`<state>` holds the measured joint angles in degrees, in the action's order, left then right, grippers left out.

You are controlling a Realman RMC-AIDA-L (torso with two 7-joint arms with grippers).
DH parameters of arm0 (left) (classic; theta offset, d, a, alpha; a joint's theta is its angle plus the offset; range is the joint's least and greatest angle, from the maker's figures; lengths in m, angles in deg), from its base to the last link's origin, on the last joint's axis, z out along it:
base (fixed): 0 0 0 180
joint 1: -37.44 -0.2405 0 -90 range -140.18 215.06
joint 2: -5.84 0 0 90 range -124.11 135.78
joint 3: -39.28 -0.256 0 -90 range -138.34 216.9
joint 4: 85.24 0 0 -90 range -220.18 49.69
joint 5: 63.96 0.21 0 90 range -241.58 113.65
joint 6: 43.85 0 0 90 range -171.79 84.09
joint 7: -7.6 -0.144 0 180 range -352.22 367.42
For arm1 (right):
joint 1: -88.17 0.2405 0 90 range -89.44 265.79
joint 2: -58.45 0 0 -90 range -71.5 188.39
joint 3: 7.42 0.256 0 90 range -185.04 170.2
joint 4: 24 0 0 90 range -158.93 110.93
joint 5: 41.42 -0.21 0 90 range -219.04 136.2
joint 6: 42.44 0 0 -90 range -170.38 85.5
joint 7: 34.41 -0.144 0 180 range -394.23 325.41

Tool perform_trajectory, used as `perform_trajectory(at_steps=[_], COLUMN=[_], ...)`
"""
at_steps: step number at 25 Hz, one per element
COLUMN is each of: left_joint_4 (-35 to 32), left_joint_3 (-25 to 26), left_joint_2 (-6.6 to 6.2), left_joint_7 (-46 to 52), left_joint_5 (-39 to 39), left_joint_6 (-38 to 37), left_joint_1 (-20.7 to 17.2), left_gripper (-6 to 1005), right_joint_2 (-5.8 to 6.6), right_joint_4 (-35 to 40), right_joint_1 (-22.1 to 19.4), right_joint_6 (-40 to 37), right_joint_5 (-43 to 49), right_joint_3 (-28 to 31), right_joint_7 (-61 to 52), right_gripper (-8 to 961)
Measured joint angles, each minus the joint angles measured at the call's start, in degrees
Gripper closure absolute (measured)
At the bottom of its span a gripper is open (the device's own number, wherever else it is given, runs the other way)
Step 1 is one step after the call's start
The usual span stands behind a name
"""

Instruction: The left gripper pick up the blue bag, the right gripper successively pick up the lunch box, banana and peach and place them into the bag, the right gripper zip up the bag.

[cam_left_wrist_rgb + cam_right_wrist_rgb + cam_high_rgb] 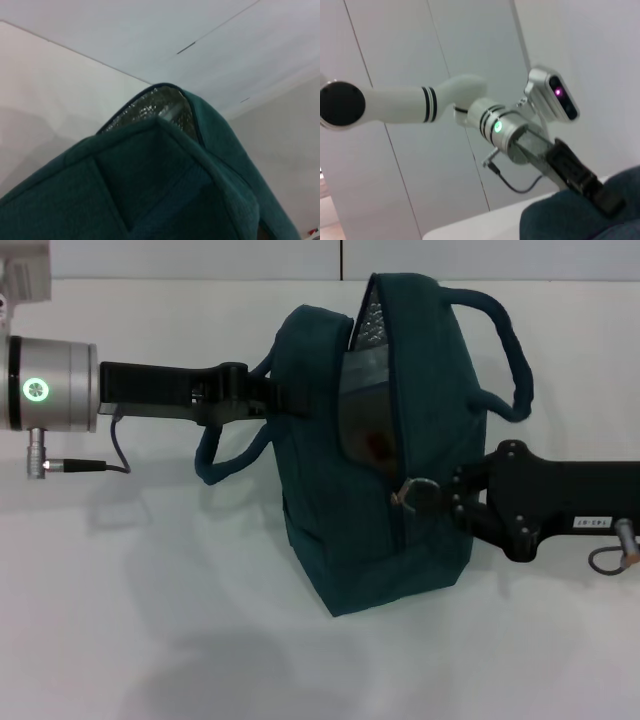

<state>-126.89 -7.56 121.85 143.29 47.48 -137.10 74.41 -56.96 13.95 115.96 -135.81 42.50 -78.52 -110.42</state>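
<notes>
1. At the left of the head view, your left gripper is clamped on the left side of the blue bag, by a handle.
2. The bag stands at centre on the white table, its zip part open, foil lining showing.
3. At right, your right gripper pinches the ring zipper pull.
4. Risk, I judge: pulling hard could tip the bag or slip the ring.
5. Bare table surrounds the bag; the far edge runs just behind it.
</notes>
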Motion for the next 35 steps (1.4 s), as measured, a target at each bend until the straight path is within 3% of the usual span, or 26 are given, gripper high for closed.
perform_trajectory(at_steps=[9,16,19,21,22,29,35], left_joint_4=[1.8,1.8,1.8,1.8,1.8,1.8,1.8], left_joint_3=[0.0,0.1,0.1,0.1,0.1,0.1,0.1], left_joint_2=[-0.27,-0.34,-0.35,-0.35,-0.35,-0.28,0.01], left_joint_7=[-0.7,-0.8,-0.8,-0.8,-0.8,-0.9,-2.3], left_joint_5=[-0.2,-0.2,-0.2,-0.2,-0.2,-0.3,-0.3], left_joint_6=[0.0,0.1,0.1,0.1,0.1,0.1,0.2], left_joint_1=[0.4,0.5,0.6,0.6,0.6,0.4,0.5], left_gripper=[934,934,933,933,933,932,932], right_joint_2=[0.62,3.68,4.24,4.18,3.28,0.36,-0.48], right_joint_4=[0.3,2.1,4.3,5.0,6.4,8.6,5.4], right_joint_1=[2.6,3.1,2.7,2.6,2.2,2.3,4.1], right_joint_6=[-0.2,-0.6,-1.8,-2.5,-3.6,-3.8,-3.9], right_joint_5=[5.8,7.9,7.8,7.8,7.6,7.7,6.5], right_joint_3=[0.2,0.4,0.9,1.4,3.2,4.4,4.0], right_joint_7=[-5.9,-14.0,-16.4,-16.5,-16.0,-12.6,-9.5], right_gripper=[947,946,946,946,946,946,946])
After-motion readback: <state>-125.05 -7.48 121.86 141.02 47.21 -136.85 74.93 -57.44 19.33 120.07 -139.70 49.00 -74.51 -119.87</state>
